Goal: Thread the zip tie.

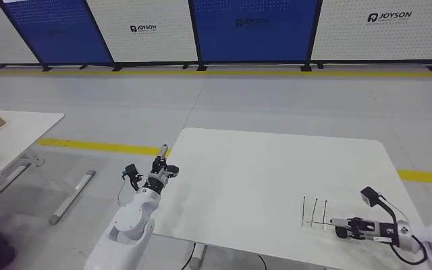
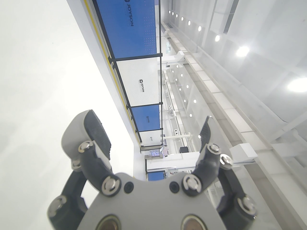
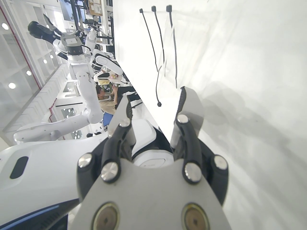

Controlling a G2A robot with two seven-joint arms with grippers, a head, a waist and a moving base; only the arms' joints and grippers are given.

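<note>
Several black zip ties (image 1: 315, 210) lie flat near the front right corner of the white table (image 1: 270, 169). Three lie side by side (image 3: 156, 37) with their heads away from my right gripper. A fourth (image 3: 157, 84) lies closer, its head towards the gripper. A clear plastic sheet (image 3: 169, 46) lies under some of them. Just short of the ties, my right gripper (image 3: 155, 96) is low over the table, open and empty (image 1: 335, 225). At the table's left edge, my left gripper (image 2: 151, 123) points away from the robot, open and empty (image 1: 163, 154).
A second white table (image 1: 20, 128) stands off to the left across a gap of floor. Blue and white partition panels (image 1: 256, 30) close off the back. The table's middle (image 1: 270, 169) is bare, with the front edge close to the ties.
</note>
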